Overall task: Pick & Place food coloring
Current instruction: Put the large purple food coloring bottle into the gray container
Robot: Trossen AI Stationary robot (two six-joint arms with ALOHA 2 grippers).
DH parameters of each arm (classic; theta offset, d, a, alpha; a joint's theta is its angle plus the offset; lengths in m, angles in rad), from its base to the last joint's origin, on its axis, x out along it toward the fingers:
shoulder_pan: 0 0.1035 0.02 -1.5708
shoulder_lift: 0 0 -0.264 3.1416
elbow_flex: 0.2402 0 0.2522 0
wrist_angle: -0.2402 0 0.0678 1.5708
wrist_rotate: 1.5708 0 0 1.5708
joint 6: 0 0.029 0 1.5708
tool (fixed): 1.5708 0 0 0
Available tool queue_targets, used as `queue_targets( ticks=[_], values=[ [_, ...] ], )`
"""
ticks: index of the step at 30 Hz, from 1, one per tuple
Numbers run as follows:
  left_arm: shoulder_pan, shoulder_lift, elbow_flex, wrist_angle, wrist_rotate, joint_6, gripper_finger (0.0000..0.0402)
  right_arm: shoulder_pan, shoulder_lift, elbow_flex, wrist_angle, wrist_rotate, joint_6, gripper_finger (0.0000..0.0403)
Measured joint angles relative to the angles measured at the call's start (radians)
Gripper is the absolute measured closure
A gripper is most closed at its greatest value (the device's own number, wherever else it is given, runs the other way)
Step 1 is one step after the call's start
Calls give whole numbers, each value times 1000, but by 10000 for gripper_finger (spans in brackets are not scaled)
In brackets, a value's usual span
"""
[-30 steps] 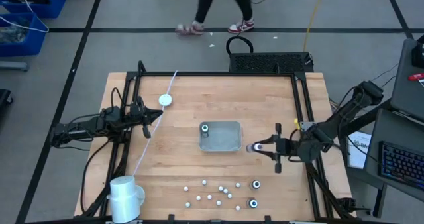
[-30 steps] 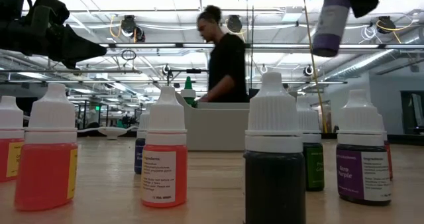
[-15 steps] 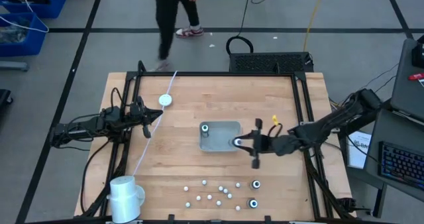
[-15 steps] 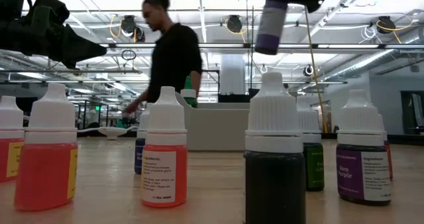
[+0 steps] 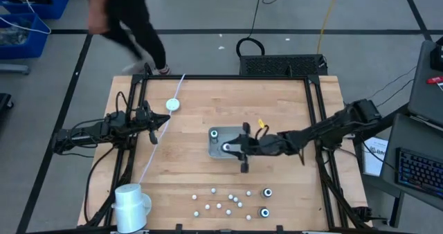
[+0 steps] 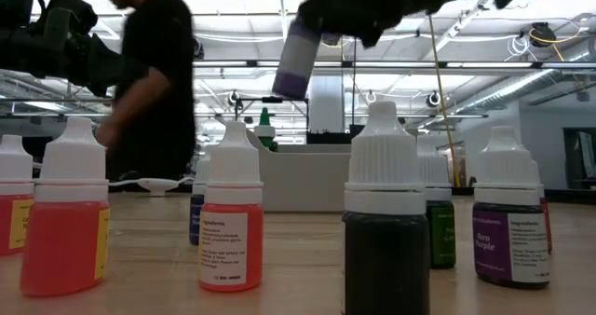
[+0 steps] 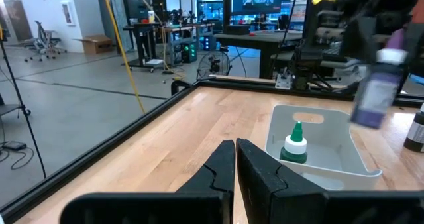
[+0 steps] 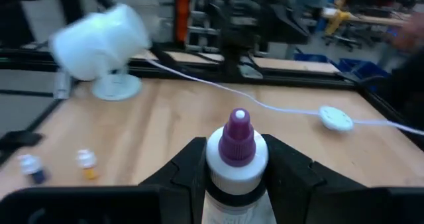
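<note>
the transfer step is under way: the right gripper (image 5: 232,148) is carrying a purple food coloring bottle (image 6: 298,61) through the air, its fingers clamped on the bottle's shoulders just below the white collar and purple tip (image 8: 237,143). in the high view the gripper is hanging over the grey tray (image 5: 239,132), and in the low view the bottle is hanging tilted, well above the tray's wall (image 6: 303,177). one green-topped bottle (image 7: 294,144) is already standing upright inside the tray, near its far corner in the high view. two dark bottles (image 5: 266,192) are waiting on the wood near the table's front edge, beside a scatter of small white-capped bottles (image 5: 219,206).

the left gripper (image 7: 235,159) is idling at the table's left side, fingers pressed together on nothing.

the next move seems to call for lowering the bottle into a free part of the tray, clear of the green-topped one, and spreading the fingers only once its base is resting flat.

compared with a second ago, the right arm is reaching farther left, from beside the tray to over it; the person (image 6: 149,82) in the background is walking leftward.
</note>
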Motion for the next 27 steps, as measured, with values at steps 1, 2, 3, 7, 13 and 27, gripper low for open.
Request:
queue_targets(
  ticks=[1, 2, 3, 7, 13, 27],
  values=[
    [0, 0, 0, 2, 0, 3, 380, -12, 10, 0, 0, 1, 12, 292],
    [0, 0, 0, 3, 0, 4, 380, -25, 22, 0, 1, 1, 22, 292],
    [0, 0, 0, 4, 0, 3, 380, -34, 32, 0, 0, 2, 30, 292],
    [0, 0, 0, 13, 0, 3, 380, -57, 92, 0, 50, -24, 46, 292],
    [0, 0, 0, 18, 0, 5, 380, -83, 158, 0, 120, -74, 70, 292],
    [0, 0, 0, 20, 0, 30, 380, -104, 184, 15, 120, -74, 72, 292]
  ],
)
